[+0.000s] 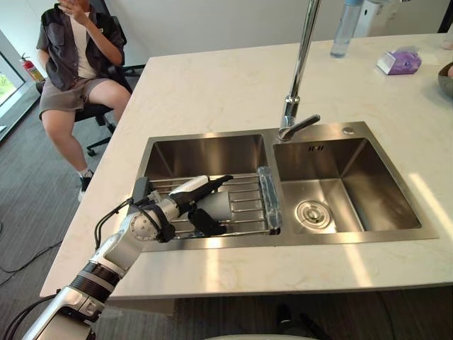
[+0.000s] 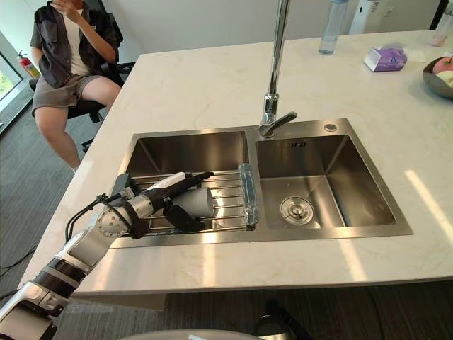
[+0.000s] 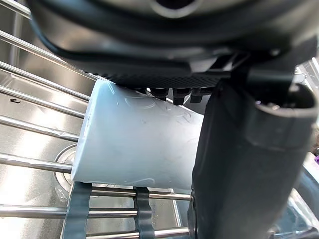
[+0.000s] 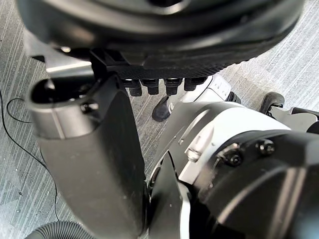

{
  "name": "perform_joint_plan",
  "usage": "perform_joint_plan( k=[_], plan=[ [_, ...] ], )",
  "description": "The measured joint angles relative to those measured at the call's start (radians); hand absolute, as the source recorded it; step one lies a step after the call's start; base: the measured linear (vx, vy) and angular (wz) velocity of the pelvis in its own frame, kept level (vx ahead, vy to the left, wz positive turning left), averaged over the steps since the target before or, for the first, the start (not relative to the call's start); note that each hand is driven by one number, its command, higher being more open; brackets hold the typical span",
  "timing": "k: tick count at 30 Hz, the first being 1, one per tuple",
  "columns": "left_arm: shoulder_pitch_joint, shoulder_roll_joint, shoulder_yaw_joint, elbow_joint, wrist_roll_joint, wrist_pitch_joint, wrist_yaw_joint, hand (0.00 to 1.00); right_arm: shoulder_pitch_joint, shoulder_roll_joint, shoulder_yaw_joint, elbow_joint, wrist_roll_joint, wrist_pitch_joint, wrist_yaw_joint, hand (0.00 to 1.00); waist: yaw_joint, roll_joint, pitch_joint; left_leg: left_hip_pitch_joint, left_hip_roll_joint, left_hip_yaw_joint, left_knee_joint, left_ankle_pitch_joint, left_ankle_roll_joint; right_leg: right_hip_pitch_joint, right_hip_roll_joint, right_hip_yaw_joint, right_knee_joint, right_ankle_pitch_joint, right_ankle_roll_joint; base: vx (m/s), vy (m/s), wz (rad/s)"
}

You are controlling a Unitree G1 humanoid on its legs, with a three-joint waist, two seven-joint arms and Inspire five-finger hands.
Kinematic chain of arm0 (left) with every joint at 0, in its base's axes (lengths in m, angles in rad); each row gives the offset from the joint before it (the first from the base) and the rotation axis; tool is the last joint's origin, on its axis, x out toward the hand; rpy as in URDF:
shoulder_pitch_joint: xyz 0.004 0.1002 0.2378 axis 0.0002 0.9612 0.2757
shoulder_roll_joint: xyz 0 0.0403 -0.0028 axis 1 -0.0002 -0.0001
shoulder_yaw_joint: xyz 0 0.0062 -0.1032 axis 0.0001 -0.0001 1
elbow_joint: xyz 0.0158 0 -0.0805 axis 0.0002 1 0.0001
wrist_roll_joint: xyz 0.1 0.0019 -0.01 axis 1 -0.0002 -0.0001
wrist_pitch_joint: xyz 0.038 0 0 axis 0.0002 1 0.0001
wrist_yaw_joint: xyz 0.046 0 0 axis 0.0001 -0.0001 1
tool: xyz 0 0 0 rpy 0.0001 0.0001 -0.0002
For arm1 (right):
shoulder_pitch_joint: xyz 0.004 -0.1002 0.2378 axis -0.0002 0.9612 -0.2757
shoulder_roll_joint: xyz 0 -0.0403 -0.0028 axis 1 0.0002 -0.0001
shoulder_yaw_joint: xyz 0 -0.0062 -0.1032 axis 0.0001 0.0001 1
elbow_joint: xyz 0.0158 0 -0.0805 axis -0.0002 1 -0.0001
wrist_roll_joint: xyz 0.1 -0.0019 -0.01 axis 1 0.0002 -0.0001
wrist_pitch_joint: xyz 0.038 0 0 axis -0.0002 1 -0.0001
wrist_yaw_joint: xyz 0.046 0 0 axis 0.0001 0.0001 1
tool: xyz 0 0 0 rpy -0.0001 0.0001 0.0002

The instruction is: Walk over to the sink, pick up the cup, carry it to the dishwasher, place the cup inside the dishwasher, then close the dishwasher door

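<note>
The left hand [image 1: 180, 200] is reaching into the left basin of the sink [image 1: 354, 237], at about 8 o'clock from the middle of the head views. It is open around the cup [image 1: 218, 205]. The thumb [image 3: 239, 164] is on one side and the fingertips [image 3: 174, 93] are on the other. The pale cup is lying on its side on the wire rack [image 1: 248, 209], which is spanning the left basin. Its open mouth is facing 3 o'clock, toward the clear strip [image 1: 269, 198] at the rack's end. The cup is resting on the rack's bars and is not yet lifted.

The right hand [image 4: 164, 35] is hanging over grey carpet [image 4: 20, 64]. Its fingers are relaxed and it is holding nothing.

The drain [image 1: 312, 212] is sitting in the floor of the right basin, at 3 o'clock from the cup. The faucet [image 1: 301, 64] is rising at 12 o'clock from the divider between the basins, with its lever pointing toward 2 o'clock. The sink is sitting in a pale stone counter [image 1: 212, 92].

A clear bottle [image 1: 345, 28] is standing on the counter at 1 o'clock. A purple tissue pack [image 1: 400, 61] is lying near it, at 2 o'clock. A bowl [image 2: 440, 76] is showing at the 3 o'clock edge. At 10 o'clock, off the counter, a person [image 1: 74, 49] is sitting on an office chair [image 1: 99, 113] with one hand raised to the face.
</note>
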Motion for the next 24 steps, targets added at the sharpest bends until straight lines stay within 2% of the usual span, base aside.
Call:
perform_joint_plan(
  k=[4, 5, 10, 13, 18, 19, 21, 24],
  plan=[
    [-0.012, -0.008, -0.014, 0.031, 0.041, -0.012, 0.002, 1.00, -0.005, 0.000, -0.001, 0.006, 0.000, 0.003, 0.000, 1.00, -0.002, 0.000, 0.000, 0.005, 0.004, 0.009, 0.000, -0.002, -0.003, 0.000, 0.005, 0.007, 0.000, 0.000, 0.000, -0.01, -0.005, -0.06],
    [-0.012, -0.008, -0.021, 0.033, 0.070, -0.019, 0.006, 0.00, -0.006, 0.000, -0.001, 0.008, 0.000, 0.003, 0.000, 1.00, -0.001, -0.003, -0.001, 0.006, 0.004, 0.010, 0.000, -0.003, -0.003, 0.000, 0.005, 0.008, 0.000, 0.000, -0.001, -0.04, -0.014, -0.02],
    [-0.053, -0.027, -0.031, 0.130, 0.144, -0.023, 0.023, 0.00, -0.008, 0.002, -0.001, 0.009, -0.001, 0.003, 0.000, 1.00, -0.006, -0.003, -0.002, 0.007, 0.007, 0.014, 0.000, -0.006, -0.009, -0.002, 0.008, 0.013, 0.000, -0.002, -0.003, -0.03, -0.014, -0.03],
    [-0.066, -0.029, -0.036, 0.160, 0.172, -0.065, 0.065, 0.00, -0.008, 0.002, -0.001, 0.011, -0.001, 0.001, -0.001, 1.00, -0.008, -0.001, -0.002, 0.007, 0.012, 0.017, 0.000, -0.008, -0.011, -0.004, 0.013, 0.015, 0.000, -0.003, -0.005, -0.01, -0.012, -0.03],
    [-0.060, -0.015, -0.062, 0.197, 0.211, -0.151, 0.163, 0.00, -0.010, 0.001, -0.001, 0.011, -0.002, -0.002, 0.000, 1.00, -0.008, 0.007, -0.004, 0.006, 0.016, 0.030, 0.000, -0.008, -0.012, -0.012, 0.019, 0.025, 0.000, -0.003, -0.005, 0.00, -0.011, -0.07],
    [-0.052, -0.006, -0.073, 0.198, 0.219, -0.180, 0.204, 0.00, -0.011, -0.001, -0.001, 0.011, -0.002, -0.004, 0.000, 1.00, -0.009, 0.016, -0.008, 0.007, 0.016, 0.031, 0.000, -0.009, -0.013, -0.012, 0.019, 0.025, 0.000, -0.003, -0.005, 0.00, 0.000, 0.00],
    [-0.039, -0.004, -0.079, 0.199, 0.225, -0.207, 0.252, 0.00, -0.011, -0.001, -0.001, 0.011, -0.001, -0.008, 0.000, 1.00, -0.009, 0.018, -0.005, 0.007, 0.015, 0.030, -0.001, -0.009, -0.013, -0.011, 0.018, 0.023, 0.000, -0.003, -0.005, 0.00, -0.003, 0.02],
    [0.002, -0.002, -0.078, 0.187, 0.225, -0.244, 0.371, 0.00, -0.013, -0.002, -0.001, 0.010, -0.001, -0.010, 0.002, 1.00, -0.009, 0.023, 0.001, 0.004, 0.016, 0.010, 0.002, -0.007, -0.013, 0.001, 0.012, 0.001, 0.000, -0.003, -0.006, -0.02, -0.008, 0.14]
  ],
)
